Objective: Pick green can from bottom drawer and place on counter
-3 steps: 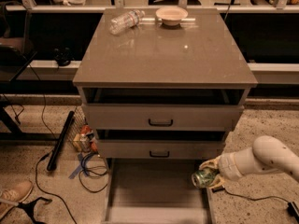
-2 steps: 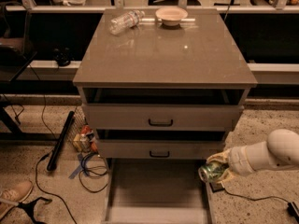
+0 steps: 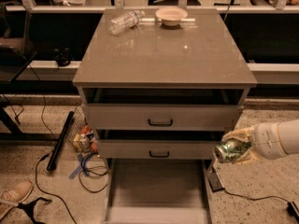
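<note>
My gripper (image 3: 232,148) is at the right of the cabinet, level with the middle drawer, and is shut on the green can (image 3: 228,150). The can lies on its side in the fingers, its silver end facing left, held in the air outside the cabinet's right edge. The bottom drawer (image 3: 156,190) is pulled out below and to the left of the can; the floor I see shows nothing on it. The counter (image 3: 163,55) is the wide glossy top above, higher than the can.
A clear plastic bottle (image 3: 125,21) lies at the counter's back left and a pale bowl (image 3: 171,16) at the back middle. Two upper drawers with black handles (image 3: 160,122) are slightly open. Cables, a black bar (image 3: 60,141) and small items lie on the floor at left.
My gripper with the green can has moved up and to the right, away from the bottom drawer's right side.
</note>
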Motion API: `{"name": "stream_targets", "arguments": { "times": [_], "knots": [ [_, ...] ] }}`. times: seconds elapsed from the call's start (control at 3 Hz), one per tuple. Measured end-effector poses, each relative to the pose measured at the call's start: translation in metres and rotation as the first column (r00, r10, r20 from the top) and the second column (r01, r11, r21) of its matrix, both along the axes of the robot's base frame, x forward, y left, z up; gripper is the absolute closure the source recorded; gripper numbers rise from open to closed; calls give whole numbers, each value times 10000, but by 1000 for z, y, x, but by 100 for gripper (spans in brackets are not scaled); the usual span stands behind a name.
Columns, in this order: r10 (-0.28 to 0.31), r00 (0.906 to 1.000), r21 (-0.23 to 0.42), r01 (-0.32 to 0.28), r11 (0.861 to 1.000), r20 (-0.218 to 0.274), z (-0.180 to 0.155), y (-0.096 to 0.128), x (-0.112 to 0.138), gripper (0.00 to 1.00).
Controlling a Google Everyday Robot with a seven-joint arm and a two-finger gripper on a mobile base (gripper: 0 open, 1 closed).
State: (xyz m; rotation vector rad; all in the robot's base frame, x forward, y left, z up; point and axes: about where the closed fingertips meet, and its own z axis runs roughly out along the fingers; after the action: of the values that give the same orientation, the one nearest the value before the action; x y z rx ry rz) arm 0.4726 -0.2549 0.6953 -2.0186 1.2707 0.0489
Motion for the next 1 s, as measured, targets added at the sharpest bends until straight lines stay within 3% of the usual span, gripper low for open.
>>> {"name": "stream_targets", "arguments": {
  "times": [0.33,0.67,1.0],
  "knots": [
    [1,10000,0,-1,10000,0,0,0,0,100],
    [-148,9997,537,138,9985,170,21,-18,8,100],
    [-566,9977,1259,515,9907,369,69,-51,20,100]
  ]
}}
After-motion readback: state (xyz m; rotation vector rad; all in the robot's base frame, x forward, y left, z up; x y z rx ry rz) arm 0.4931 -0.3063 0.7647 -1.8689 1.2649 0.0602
